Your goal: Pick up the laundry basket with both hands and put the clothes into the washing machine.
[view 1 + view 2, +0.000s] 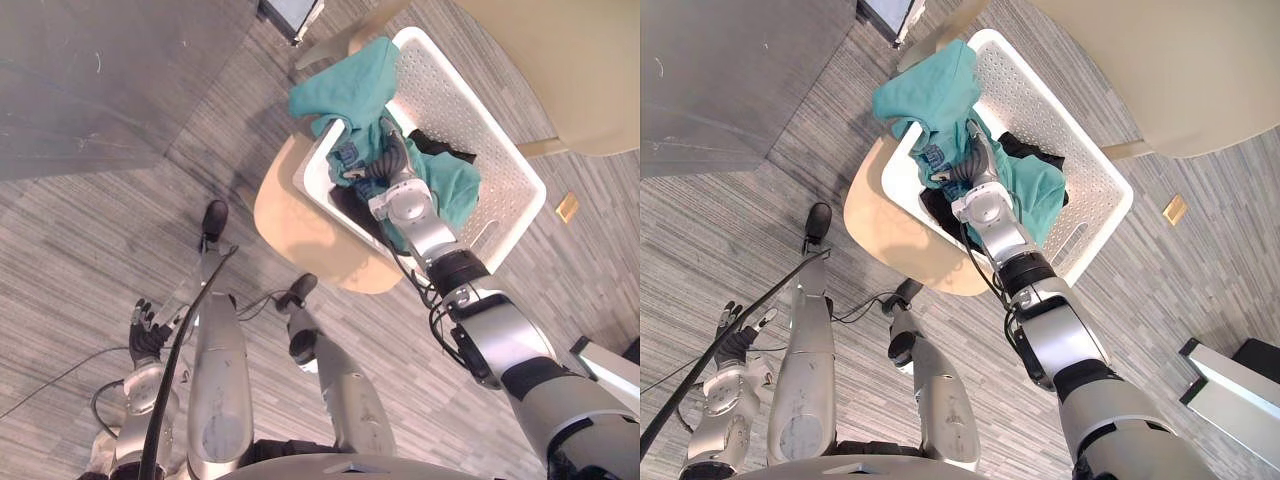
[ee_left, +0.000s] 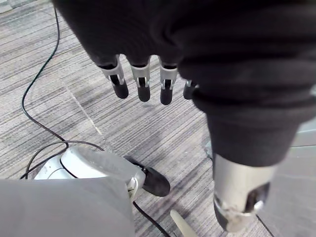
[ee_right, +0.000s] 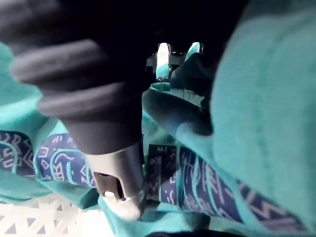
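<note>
The right hand [image 1: 390, 170] is resting buried in the clothes [image 1: 350, 85] inside the basket [image 1: 470, 120], so I cannot tell its grip. The left hand [image 1: 145, 335] is hanging low with its fingers [image 2: 143, 84] apart.

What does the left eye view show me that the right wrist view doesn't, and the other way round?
Left eye view: the whole white perforated plastic laundry basket sitting on a round tan seat, and the left hand hanging low over the grey striped floor.

Right wrist view: from very close, pale squiggly drawings on the dark blue bands of a patterned cloth.

Both: the right hand down among the clothes, the teal cloth and some white basket lattice.
</note>
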Controlling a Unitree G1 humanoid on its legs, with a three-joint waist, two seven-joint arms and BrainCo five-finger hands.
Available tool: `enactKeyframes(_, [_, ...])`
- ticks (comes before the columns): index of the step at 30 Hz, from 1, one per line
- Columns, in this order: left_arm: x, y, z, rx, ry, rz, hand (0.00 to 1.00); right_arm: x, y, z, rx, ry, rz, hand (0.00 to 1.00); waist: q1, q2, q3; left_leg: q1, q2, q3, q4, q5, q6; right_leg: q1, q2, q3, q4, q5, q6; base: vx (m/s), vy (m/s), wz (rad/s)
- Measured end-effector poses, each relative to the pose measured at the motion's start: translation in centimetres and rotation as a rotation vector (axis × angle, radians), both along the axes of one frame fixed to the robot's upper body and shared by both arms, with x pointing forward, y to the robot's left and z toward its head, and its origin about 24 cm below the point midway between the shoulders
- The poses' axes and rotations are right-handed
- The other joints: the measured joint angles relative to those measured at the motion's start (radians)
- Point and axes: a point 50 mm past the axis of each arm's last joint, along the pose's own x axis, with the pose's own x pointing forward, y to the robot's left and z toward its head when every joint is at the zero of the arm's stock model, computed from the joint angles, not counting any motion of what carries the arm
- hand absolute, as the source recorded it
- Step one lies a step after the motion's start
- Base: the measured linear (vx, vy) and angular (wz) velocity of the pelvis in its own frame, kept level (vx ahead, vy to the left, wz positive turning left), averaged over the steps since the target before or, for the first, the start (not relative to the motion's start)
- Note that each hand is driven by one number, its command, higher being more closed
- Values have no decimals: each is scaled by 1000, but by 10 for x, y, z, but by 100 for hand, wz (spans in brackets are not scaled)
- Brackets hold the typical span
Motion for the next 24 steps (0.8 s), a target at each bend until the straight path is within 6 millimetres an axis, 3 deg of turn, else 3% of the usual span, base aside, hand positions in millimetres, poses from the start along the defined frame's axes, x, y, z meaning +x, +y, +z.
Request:
enactKeyframes(9, [0, -3, -5, -8, 20, -11, 0, 7, 2, 14, -81, -24, -25, 100, 11, 0, 0, -3, 7, 0, 1, 0, 0, -1, 9, 0, -7, 1, -1, 78, 89, -1])
enactKeyframes(12, [3, -5, -3, -10, 10, -15, 0, 9, 0, 9, -83, 7, -43, 100, 25, 0, 0, -5, 7, -1, 0, 0, 0, -1, 10, 0, -10, 1, -1, 91, 109, 1])
enactKeyframes(24, [9, -10, -2, -37, -7, -12, 0, 12, -2, 4, 65, 57, -79, 100, 39, 0, 0, -5, 5, -1, 0, 0, 0, -1, 8, 0, -10, 1, -1, 75, 100, 0])
